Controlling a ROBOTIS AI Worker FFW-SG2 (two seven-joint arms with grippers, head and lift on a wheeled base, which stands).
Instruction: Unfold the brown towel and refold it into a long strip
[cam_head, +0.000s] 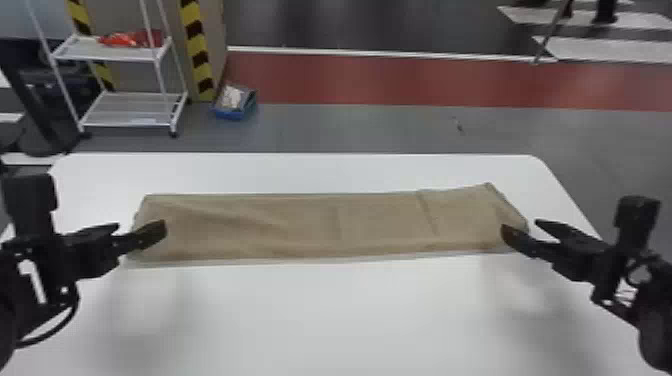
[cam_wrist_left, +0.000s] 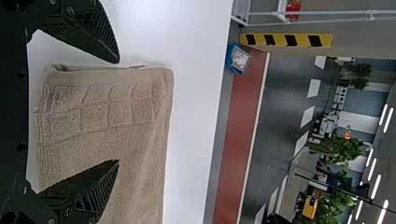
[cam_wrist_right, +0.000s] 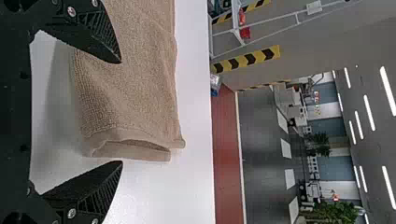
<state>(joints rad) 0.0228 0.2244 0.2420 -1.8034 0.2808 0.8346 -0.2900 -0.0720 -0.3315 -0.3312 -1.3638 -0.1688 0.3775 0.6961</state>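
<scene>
The brown towel (cam_head: 325, 225) lies across the white table as a long, flat folded strip, its right end slightly angled. My left gripper (cam_head: 142, 230) is open above the strip's left end, one finger over the cloth. At the right end my right gripper (cam_head: 522, 230) also stands open, one finger over the cloth and the other beyond its edge. In the left wrist view the towel's end (cam_wrist_left: 102, 107) shows between and beyond the left gripper (cam_wrist_left: 119, 112). In the right wrist view layered folded edges of the towel (cam_wrist_right: 130, 93) show beyond the right gripper (cam_wrist_right: 122, 112).
The white table (cam_head: 320, 310) has rounded far corners. Beyond it on the floor stand a white shelf rack (cam_head: 125, 112) with red items and a blue box (cam_head: 235, 102) at the far left.
</scene>
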